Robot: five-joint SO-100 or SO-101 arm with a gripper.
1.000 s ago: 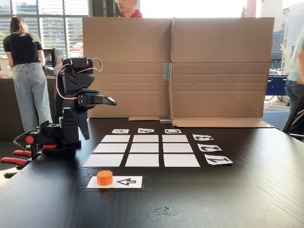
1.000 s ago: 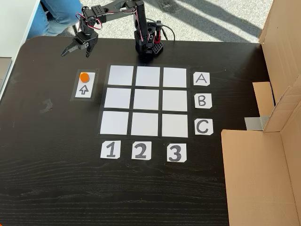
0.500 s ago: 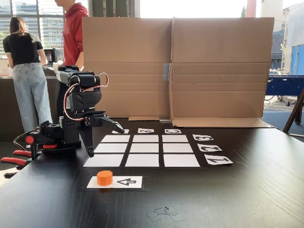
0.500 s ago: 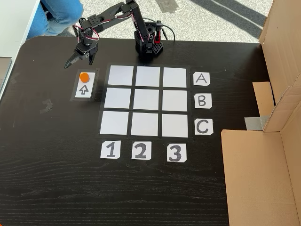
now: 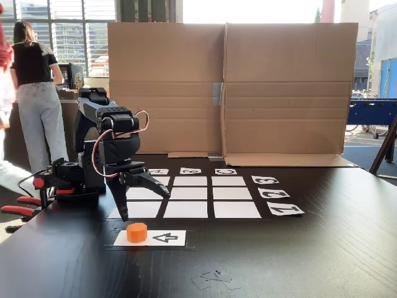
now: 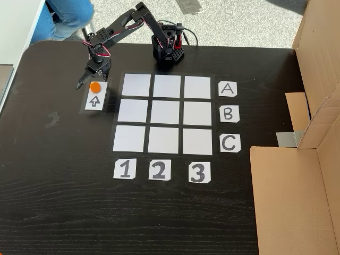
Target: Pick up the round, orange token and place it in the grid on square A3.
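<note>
The orange token stands on the end of a white arrow card, outside the grid. In both fixed views my gripper is open and hangs just above and slightly behind the token, with one finger to each side and neither touching it. Square A3 is the blank corner cell next to letter card A, in the column above number card 3. Nothing lies on it.
A tall cardboard wall stands along one side of the table. The arm's base sits by the grid's A edge, with red clamps at the table edge. A person stands in the background beyond the table.
The arm has reached forward and come down. The open gripper moved from higher up to just over the token. The token has not moved.
</note>
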